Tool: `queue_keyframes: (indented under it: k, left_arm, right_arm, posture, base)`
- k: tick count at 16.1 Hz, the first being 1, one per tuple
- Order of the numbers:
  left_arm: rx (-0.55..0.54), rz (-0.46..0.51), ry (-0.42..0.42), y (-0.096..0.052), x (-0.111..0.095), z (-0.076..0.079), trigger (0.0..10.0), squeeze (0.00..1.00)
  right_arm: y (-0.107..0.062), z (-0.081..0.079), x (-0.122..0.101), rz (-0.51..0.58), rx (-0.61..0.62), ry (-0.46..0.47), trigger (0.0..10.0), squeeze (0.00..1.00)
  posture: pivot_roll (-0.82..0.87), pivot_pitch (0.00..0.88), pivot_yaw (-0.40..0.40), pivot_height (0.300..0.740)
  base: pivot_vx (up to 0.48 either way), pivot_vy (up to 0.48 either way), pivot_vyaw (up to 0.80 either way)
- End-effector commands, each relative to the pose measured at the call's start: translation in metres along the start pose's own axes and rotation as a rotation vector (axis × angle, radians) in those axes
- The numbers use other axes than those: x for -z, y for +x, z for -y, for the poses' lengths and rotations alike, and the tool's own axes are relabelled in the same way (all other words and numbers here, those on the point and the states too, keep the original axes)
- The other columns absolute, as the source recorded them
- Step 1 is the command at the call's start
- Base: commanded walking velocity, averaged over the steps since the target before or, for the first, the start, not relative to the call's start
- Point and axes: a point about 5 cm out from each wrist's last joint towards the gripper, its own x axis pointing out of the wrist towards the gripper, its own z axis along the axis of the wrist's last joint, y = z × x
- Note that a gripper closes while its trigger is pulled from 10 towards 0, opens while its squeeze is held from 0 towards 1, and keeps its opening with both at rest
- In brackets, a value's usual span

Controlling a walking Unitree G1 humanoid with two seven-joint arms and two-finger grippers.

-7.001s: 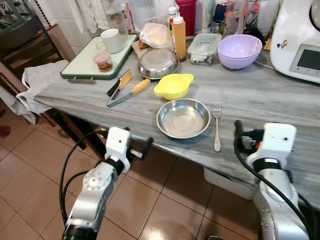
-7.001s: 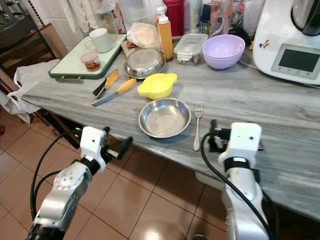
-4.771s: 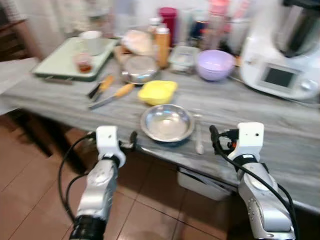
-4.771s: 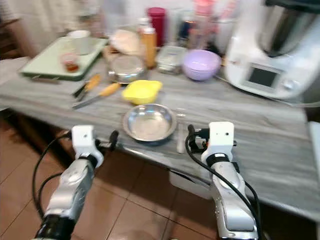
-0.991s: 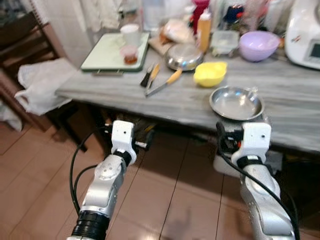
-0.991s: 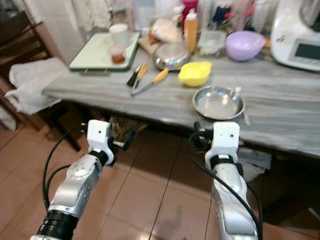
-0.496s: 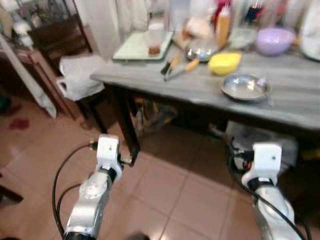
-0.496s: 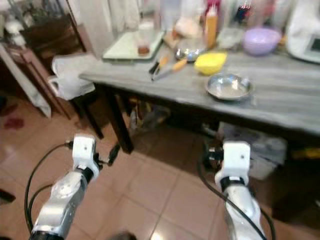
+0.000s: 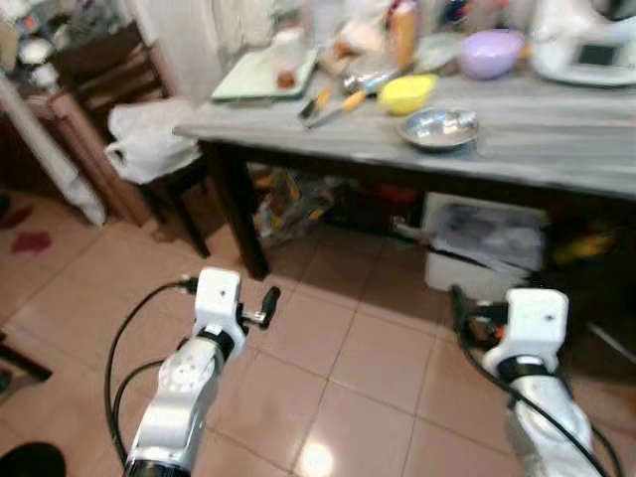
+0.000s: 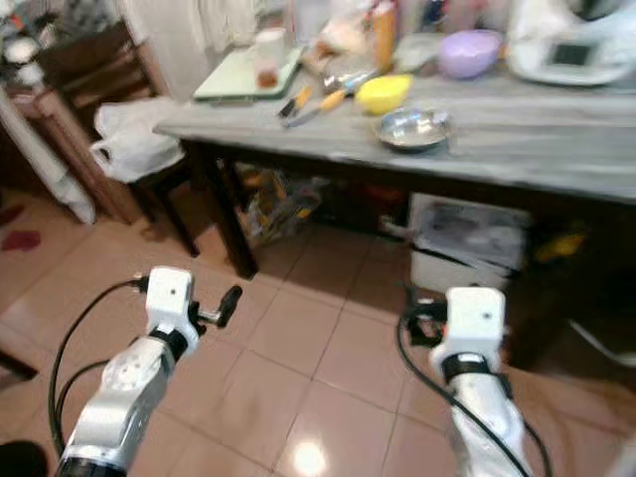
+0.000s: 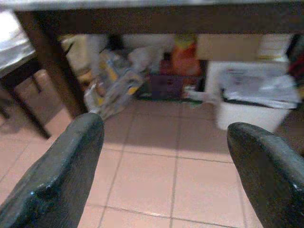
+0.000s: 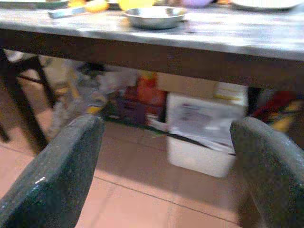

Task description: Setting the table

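A steel bowl (image 9: 438, 127) sits near the front edge of the grey table (image 9: 556, 139), with a yellow bowl (image 9: 407, 93) just behind it. Tongs with yellow tips (image 9: 333, 107) lie left of them, and a green tray (image 9: 260, 78) with a cup stands at the far left. I stand well back from the table. My left gripper (image 9: 266, 303) and right gripper (image 9: 459, 313) hover at about table height over the tiled floor, both open and holding nothing. The right wrist view looks under the table, with the steel bowl (image 12: 154, 16) above the edge.
A purple bowl (image 9: 490, 52), bottles and a white appliance (image 9: 586, 45) crowd the back of the table. Under it are a white plastic box (image 9: 487, 248) and bags (image 9: 293, 204). A stool with a white bag (image 9: 149, 139) stands at the left, beside dark shelves.
The whole view has pulled back from the table, which now lies farther off. Both arms hang over open floor instead of at the table edge. The tableware has not moved.
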Motion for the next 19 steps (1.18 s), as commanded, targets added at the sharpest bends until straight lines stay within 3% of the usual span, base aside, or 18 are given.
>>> queue_keyframes:
  k: [1,3,13,19]
  left_arm:
    - [-0.027,-0.006,0.029,-0.003,-0.001,-0.013,10.0,0.0]
    - [-0.02,0.003,0.019,-0.003,-0.001,-0.014,10.0,0.0]
    - [0.093,0.041,-0.011,-0.003,-0.006,0.003,10.0,0.0]
    - [0.112,0.035,-0.015,-0.003,-0.006,0.004,10.0,0.0]
  right_arm:
    - [0.001,-0.008,-0.004,0.012,-0.023,0.02,10.0,0.0]
    - [0.003,-0.008,-0.003,0.005,-0.022,0.011,10.0,0.0]
    - [0.007,-0.012,-0.007,0.015,-0.044,-0.007,10.0,0.0]
    - [0.006,-0.013,-0.007,0.018,-0.043,-0.002,10.0,0.0]
  posture:
    - [-0.18,0.036,0.1,0.74]
    - [-0.17,0.035,0.098,0.74]
    - [-0.18,0.043,0.103,0.74]
    - [-0.18,0.049,0.106,0.74]
  base:
    - [0.0,0.0,0.0]
    - [0.0,0.0,0.0]
    - [0.0,0.0,-0.78]
    - [0.0,-0.375,-0.1]
